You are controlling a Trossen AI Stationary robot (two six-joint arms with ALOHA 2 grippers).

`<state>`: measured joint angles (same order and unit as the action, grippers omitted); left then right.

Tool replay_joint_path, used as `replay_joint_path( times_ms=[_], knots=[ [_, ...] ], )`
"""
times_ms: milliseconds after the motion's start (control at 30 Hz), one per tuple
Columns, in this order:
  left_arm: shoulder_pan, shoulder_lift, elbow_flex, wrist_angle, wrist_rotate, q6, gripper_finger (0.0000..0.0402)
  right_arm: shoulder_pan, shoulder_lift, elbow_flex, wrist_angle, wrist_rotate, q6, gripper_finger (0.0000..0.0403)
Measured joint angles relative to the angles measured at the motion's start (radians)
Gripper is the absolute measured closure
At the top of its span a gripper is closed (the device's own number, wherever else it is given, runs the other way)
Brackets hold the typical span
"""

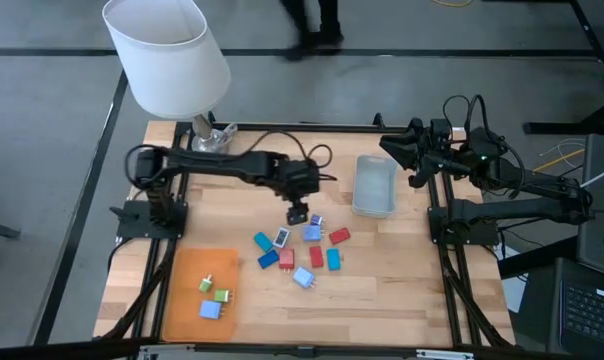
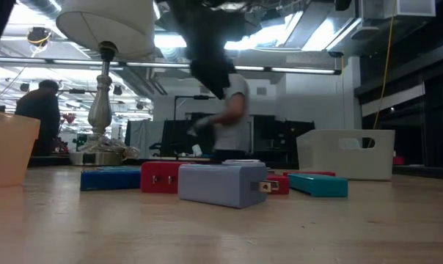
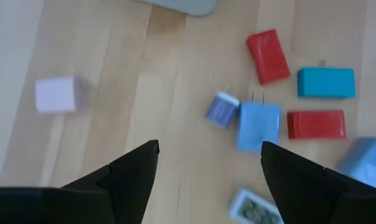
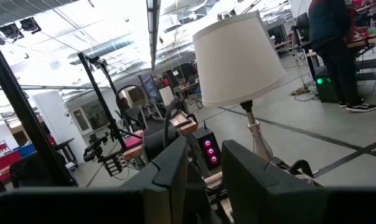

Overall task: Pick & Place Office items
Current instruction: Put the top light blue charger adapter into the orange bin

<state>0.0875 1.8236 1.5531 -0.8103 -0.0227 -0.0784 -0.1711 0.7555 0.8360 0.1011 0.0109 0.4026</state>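
Wooden tabletop is seen from above w/ 2 dark arms. 1 lamp w/ white shade is stood at far left corner. 1 flat orange tray is laid near front left edge; 1 translucent grey-blue bin is set toward right, past the middle.

Left claw is hung low over tabletop centre, just behind the loose pieces; fingers are spread apart, nothing betw. them. Right claw is parked raised at far right edge, near bin, fingers slightly apart, nothing held.

Office items: approx. 9 are scattered mid-tabletop between tray and bin, none touching either claw. Counted there: 3 red, approx. 2 teal/blue, approx. 3 light blue, 1 w/ white face; exact hues can't all be told. 3 more are lying on tray: 2 green, 1 light blue. In left wrist view 1 pale pink block is also seen, well apart from the rest.
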Motion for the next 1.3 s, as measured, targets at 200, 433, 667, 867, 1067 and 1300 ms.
replay_joint_path(
  times_ms=[200,433,667,867,1067,1300],
  knots=[
    [0.0,0.112,0.088,0.038,0.0,0.024,0.0123,0.0,0.0,0.0,-0.001,0.0,-0.003,0.0302],
    [0.0,0.173,0.117,0.037,0.002,0.052,0.0123,0.0,0.0,0.0,-0.003,0.0,-0.009,0.0302],
    [-0.01,0.187,0.118,0.019,0.049,0.075,0.0123,0.0,0.0,0.0,-0.004,-0.001,-0.018,0.0302],
    [-0.061,0.187,0.108,0.015,0.049,0.108,0.0123,0.0,0.0,0.0,-0.004,-0.001,-0.021,0.0302],
    [-0.066,0.187,0.108,-0.001,0.058,0.039,0.0123,0.0,0.0,0.0,-0.004,-0.001,-0.029,0.0302],
    [-0.094,0.235,0.108,-0.008,0.088,-0.071,0.0123,0.0,0.0,0.0,-0.007,-0.011,-0.046,0.0302]
  ],
)
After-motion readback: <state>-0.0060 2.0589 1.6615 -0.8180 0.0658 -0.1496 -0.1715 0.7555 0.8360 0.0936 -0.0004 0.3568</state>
